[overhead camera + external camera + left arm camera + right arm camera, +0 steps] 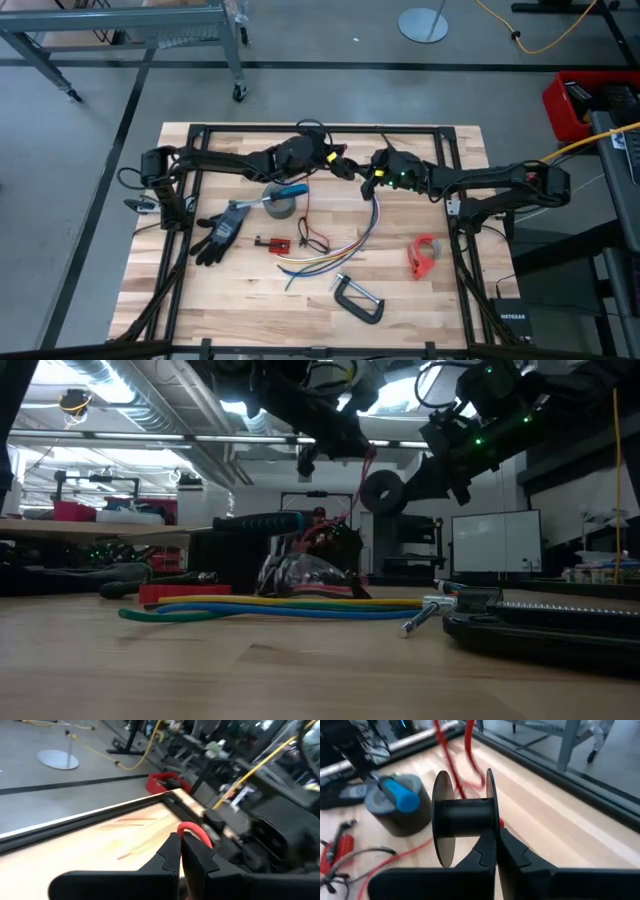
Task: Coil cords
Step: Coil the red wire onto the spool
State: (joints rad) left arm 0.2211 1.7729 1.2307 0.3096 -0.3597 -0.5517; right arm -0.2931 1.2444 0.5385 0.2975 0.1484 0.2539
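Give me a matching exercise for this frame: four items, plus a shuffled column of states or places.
Items:
1. left claw
2. right claw
3. blue-handled screwdriver
4. coloured strand bundle

States/places:
A. lying flat on the table
B. shut on the black spool
C. resting on the grey tape roll
D. shut on the red cord

Pairs: 1-D, 2-B, 3-C, 4-A

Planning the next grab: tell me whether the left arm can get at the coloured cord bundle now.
Probably not yet. The coloured cord bundle lies uncovered, but the left gripper, raised off the table, is shut on a red cord.
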